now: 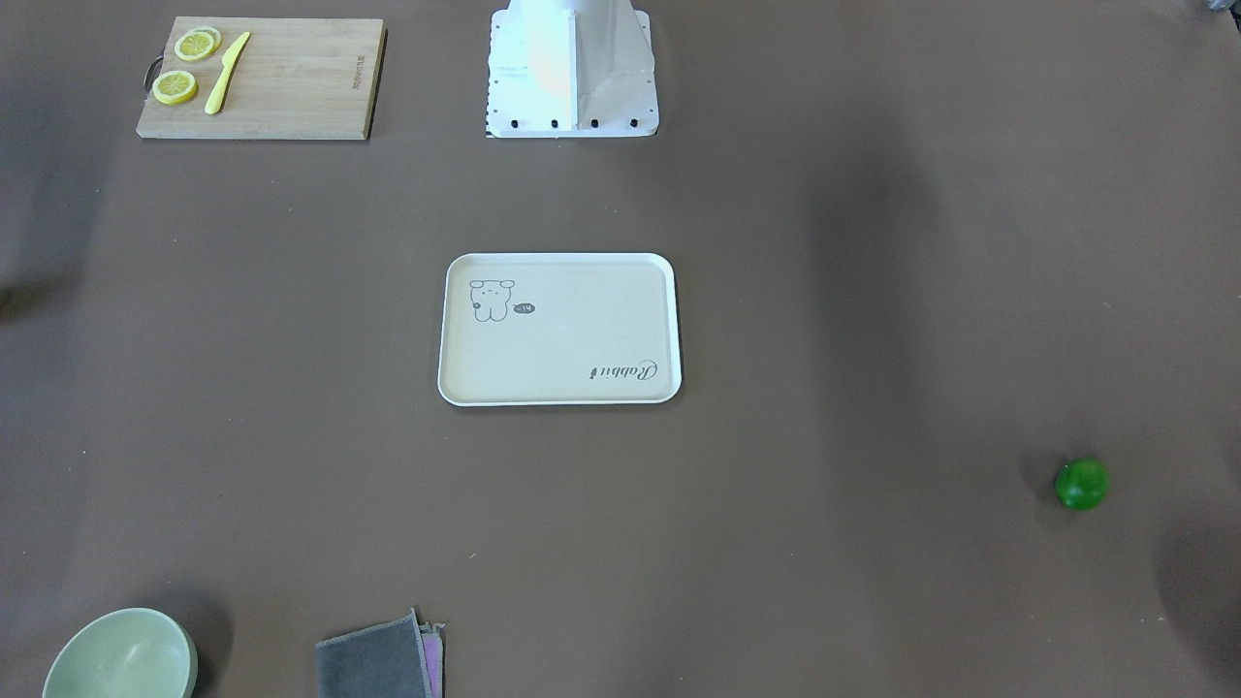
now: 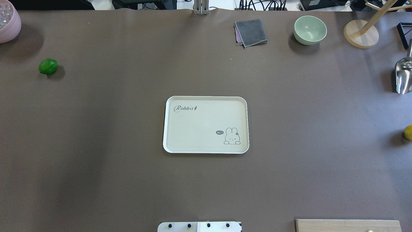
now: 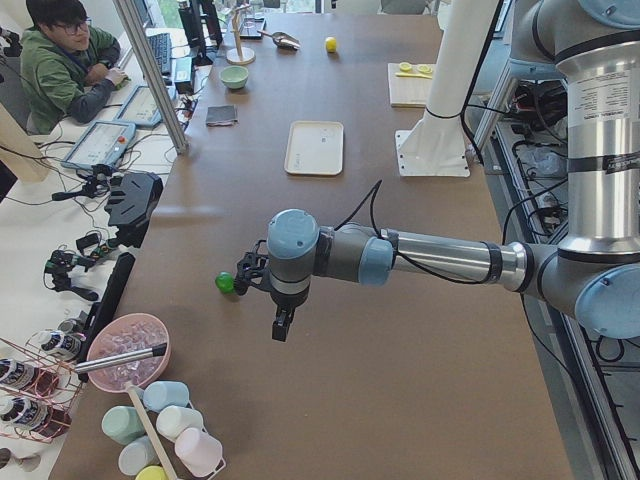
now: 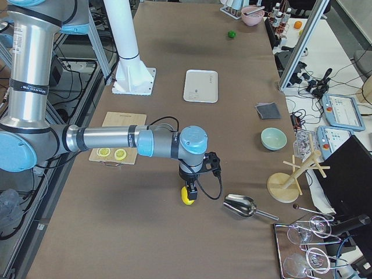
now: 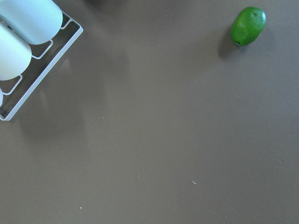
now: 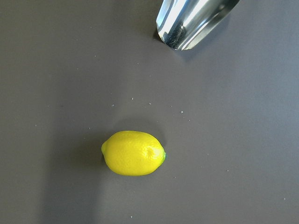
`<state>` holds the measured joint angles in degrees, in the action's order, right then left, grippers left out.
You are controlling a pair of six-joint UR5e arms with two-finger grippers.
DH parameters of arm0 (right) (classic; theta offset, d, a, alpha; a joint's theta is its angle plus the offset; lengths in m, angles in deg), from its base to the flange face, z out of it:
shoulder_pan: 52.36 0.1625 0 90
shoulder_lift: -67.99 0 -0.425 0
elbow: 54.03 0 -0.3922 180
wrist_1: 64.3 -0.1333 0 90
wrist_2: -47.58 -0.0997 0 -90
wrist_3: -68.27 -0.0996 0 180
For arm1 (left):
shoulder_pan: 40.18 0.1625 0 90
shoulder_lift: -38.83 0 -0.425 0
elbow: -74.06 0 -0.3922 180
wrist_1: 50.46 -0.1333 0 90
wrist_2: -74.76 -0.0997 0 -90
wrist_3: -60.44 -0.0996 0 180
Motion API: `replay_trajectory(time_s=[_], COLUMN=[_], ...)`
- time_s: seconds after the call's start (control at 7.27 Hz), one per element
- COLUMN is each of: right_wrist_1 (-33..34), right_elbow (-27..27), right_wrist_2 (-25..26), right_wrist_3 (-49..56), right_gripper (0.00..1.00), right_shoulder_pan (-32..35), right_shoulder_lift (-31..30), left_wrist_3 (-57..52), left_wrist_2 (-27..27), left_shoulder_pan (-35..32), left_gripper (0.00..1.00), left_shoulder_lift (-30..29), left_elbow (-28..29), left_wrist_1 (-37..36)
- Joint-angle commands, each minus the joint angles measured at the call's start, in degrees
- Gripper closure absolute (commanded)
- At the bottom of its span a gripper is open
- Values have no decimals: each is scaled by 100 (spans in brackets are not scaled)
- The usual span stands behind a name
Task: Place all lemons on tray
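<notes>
The green lemon [image 2: 48, 66] lies on the table's far left in the top view, but on the right in the front view [image 1: 1081, 484] and the left wrist view [image 5: 248, 25]. The yellow lemon [image 2: 408, 132] lies at the right edge, centred in the right wrist view [image 6: 133, 153]. The cream tray [image 2: 167, 129] sits empty mid-table. My left gripper [image 3: 283, 325] hangs above the table beside the green lemon [image 3: 225, 283]. My right gripper [image 4: 190, 193] hangs high over the yellow lemon [image 4: 185, 199]. No fingers show in the wrist views; I cannot tell whether either gripper is open or shut.
A wooden cutting board [image 1: 291, 82] with lemon slices and a yellow knife lies near the robot's right. A green bowl [image 2: 310, 29], a grey cloth [image 2: 251, 32], a wooden stand [image 2: 360, 33], a metal scoop [image 2: 404, 77], a pink bowl [image 2: 8, 24] and a cup rack [image 5: 28, 42] line the edges.
</notes>
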<state>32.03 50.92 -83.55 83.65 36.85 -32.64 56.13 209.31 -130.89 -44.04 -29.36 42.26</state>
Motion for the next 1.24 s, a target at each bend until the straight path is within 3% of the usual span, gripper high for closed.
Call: replay_trajectory(time_s=[0.0, 0.69, 1.1], right_wrist_1=[0, 0, -52], right_elbow=[0, -9, -9], right_wrist_2=[0, -35, -44], right_wrist_3=[0, 9, 26], right_gripper=[0, 0, 0], right_shoulder_pan=[0, 0, 0], right_shoulder_lift=[0, 0, 9], left_wrist_3=[-17, 53, 44], left_wrist_2=[-8, 10, 19], left_shoulder_pan=[9, 35, 26], left_gripper=[1, 1, 1], left_shoulder_lift=[94, -27, -492], left_elbow=[-90, -318, -293], left_wrist_1=[9, 9, 53])
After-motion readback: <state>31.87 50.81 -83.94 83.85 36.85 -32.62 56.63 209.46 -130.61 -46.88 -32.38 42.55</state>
